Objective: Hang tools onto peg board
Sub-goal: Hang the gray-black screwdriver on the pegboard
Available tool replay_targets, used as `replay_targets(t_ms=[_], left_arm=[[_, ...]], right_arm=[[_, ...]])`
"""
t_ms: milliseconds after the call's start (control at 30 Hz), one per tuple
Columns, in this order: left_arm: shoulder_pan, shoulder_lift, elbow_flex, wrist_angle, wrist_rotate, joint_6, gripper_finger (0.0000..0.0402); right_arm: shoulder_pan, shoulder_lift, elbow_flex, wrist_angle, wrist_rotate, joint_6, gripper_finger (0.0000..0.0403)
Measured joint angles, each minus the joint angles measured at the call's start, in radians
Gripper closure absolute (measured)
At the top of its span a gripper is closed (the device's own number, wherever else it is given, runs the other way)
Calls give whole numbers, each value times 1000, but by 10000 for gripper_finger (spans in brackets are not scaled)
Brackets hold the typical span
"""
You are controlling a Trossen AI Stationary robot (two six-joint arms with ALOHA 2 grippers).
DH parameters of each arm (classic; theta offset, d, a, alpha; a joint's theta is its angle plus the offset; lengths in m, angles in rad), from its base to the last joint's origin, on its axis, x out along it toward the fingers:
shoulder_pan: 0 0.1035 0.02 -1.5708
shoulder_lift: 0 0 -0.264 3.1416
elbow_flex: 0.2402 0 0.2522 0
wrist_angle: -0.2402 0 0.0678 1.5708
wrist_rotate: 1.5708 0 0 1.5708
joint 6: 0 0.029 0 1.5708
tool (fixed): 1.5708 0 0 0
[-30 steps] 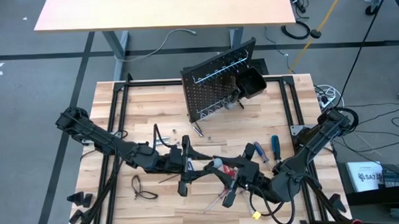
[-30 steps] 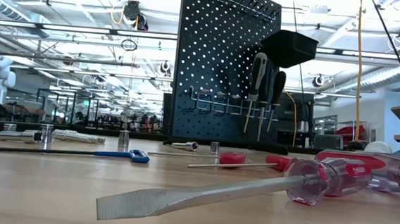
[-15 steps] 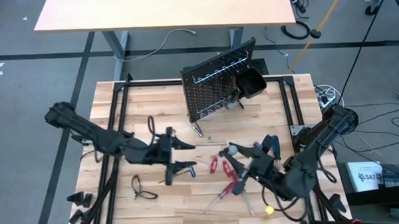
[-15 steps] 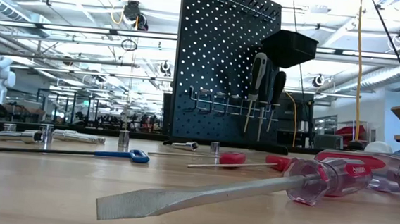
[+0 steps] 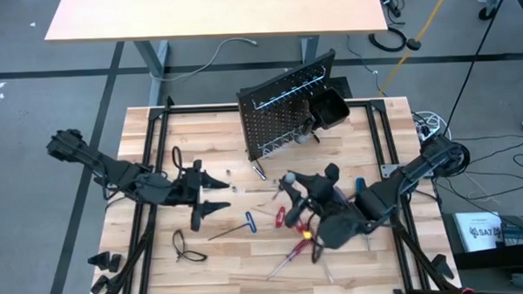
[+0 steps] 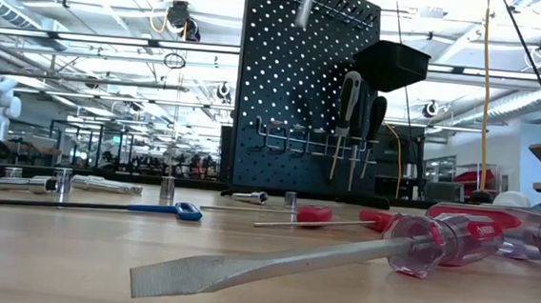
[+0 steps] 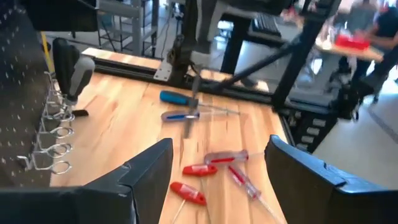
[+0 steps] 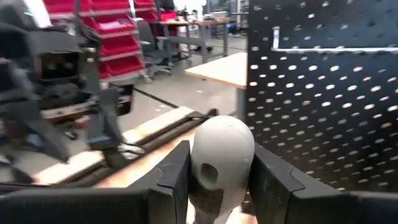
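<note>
The black peg board (image 5: pixel 285 109) stands upright at the table's far middle, with a silver hook rail and a black bin (image 5: pixel 332 110). Dark-handled screwdrivers (image 6: pixel 355 100) hang from the rail. My right gripper (image 5: pixel 294 188) is shut on a grey-handled tool (image 8: pixel 221 158) just near of the board. A silver shaft (image 6: pixel 306 3) shows high in front of the board in the low view. My left gripper (image 5: pixel 202 194) is open and empty at the table's left middle; it also shows in its wrist view (image 7: pixel 217 186). Red screwdrivers (image 5: pixel 283 218) and a blue T-handle key (image 5: pixel 240 224) lie on the table. My right gripper pinches the tool's rounded grey handle (image 8: pixel 219 149) between its two fingers (image 8: pixel 173 177), one on each side. The handle's butt end points up and the shaft points down. The tool is lifted clear of the table, in front of the peg board's face (image 8: pixel 329 93).
A large clear-red flat screwdriver (image 6: pixel 339 257) lies close to the low camera. Blue screwdrivers (image 7: pixel 180 106) and red ones (image 7: pixel 200 169) lie at the table's right middle. Small silver bits (image 6: pixel 63 180) stand at the left. A black loop (image 5: pixel 185 246) lies near the front left.
My right gripper has carried the grey-handled tool from the table's near middle toward the far edge, up to the peg board; a silver shaft now shows high in the low view. My left gripper has drawn back toward the table's left edge.
</note>
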Motion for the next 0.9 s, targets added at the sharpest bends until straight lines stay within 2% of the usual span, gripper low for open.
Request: replay_targets(t_ms=[233,400,533,633,767,833,900], left_arm=[[102,-4,-99,156,-41,-25,146],[220,-4,-103,160,-54,-85,146],[284,-4,-103,159,-54,-107,146],[315,-4,-103,159,-38,-119,146],[344,-4,-103,158,10,-93,146],[359,-4,-103,154,43,-66,146],[375,-4,-103,154,95,-63,146]], right_arm=[[-125,0,0,-167,-4,-56,290],[-254,-1,0,-395,-128,5,290],[-308,-7,0,-422,-212,-69,290],[-330,-14,-4,-296,-350,-219,290],[-382,-63,-132,31,-640,-390,290],[-406,-110,-220,177,-709,-400,290],[-422,-157,-299,299,-735,-361,290]])
